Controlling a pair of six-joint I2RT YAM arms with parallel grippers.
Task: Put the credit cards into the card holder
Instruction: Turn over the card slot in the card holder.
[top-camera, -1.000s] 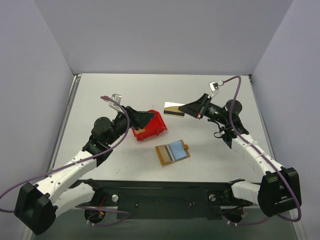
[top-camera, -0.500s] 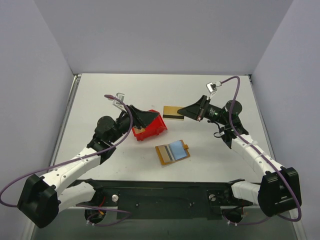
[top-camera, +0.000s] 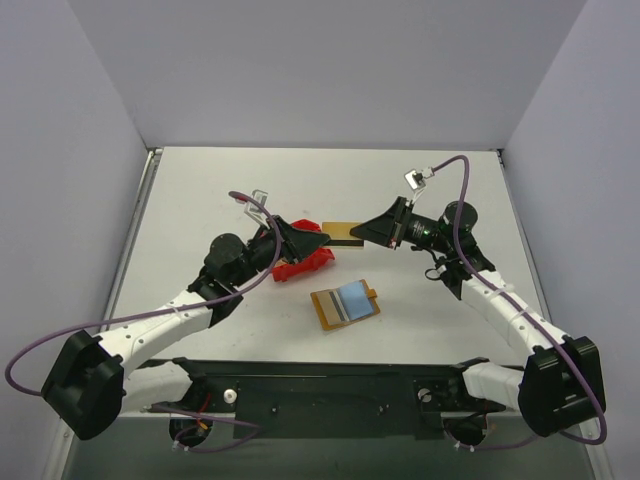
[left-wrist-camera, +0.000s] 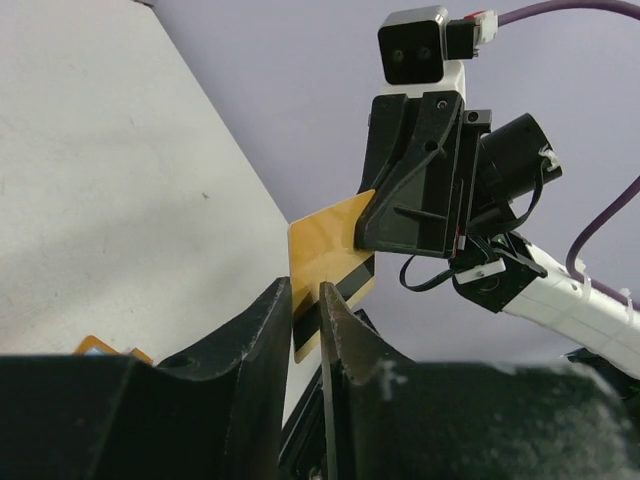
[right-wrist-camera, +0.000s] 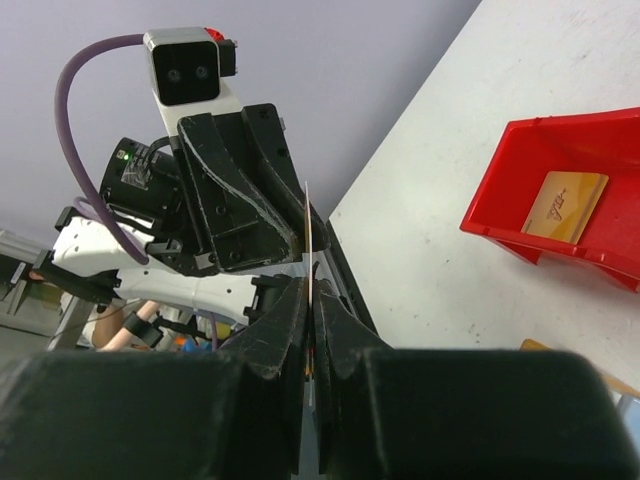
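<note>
While the credit card (left-wrist-camera: 325, 240) is hanging in the air between the 2 arms, the right pincer (right-wrist-camera: 309, 295) is pinching one end of it, fingers pressed together on the thin edge. The left pincer (left-wrist-camera: 304, 290) is straddling the opposite corner, where the dark stripe runs. Its 2 fingers are standing a narrow gap apart, and I cannot tell whether they are touching the card or only flanking it.

That uncertainty is making the handover the main risk. If the right pincer is letting go before the left one is truly biting, the card is likely dropping toward the red bin (right-wrist-camera: 515, 165) lying under the left pincer, or onto the table (top-camera: 200, 200). Only a corner is sitting between the left fingers, so a thin, smooth card could be pivoting or sliding out of such a shallow hold. From the left wrist the card's face is showing at a slant rather than edge-on, so fingers squeezing there may be twisting it against the right pincer's hold. Once both ends are clamped, any pull from either arm would be bending the card.

Below the 2 pincers and nearer the arm bases, the card holder (top-camera: 345, 305) is lying open and loose on the table. Nothing is steadying it, so a push from the card may be sliding it away. A second credit card (right-wrist-camera: 565, 205) is waiting in the bin.
</note>
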